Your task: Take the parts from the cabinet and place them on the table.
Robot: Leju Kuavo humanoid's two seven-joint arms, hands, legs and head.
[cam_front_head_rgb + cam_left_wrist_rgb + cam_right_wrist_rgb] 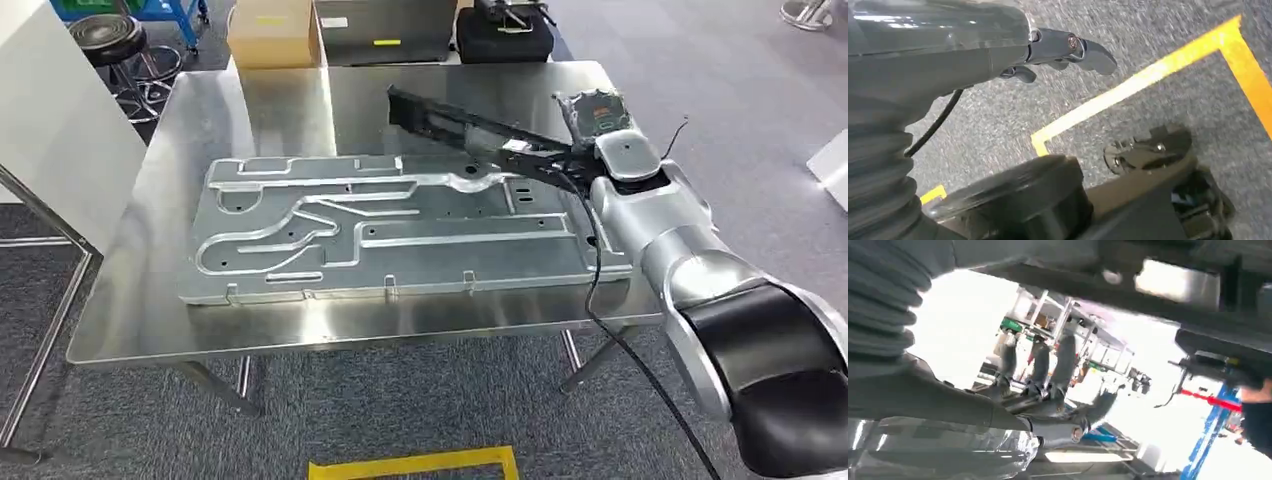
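Observation:
A long black part [455, 122] hangs tilted above the back right of the steel table [300, 322]. My right hand [556, 160] holds its near end. In the right wrist view the black part [1128, 282] runs blurred past the dark fingers [1040, 362], with the shiny tabletop [943, 455] close by. A large grey aluminium plate [390, 235] with raised channels lies flat across the middle of the table. My left hand [1048, 52] hangs over the grey carpet with nothing in it, its thumb [1090, 52] sticking out.
A cardboard box [272, 35], a grey metal case [385, 30] and a black case [505, 35] stand behind the table's far edge. A round stool [108, 35] and a white cabinet side [50, 120] are at the left. Yellow floor tape [415, 465] marks the carpet in front.

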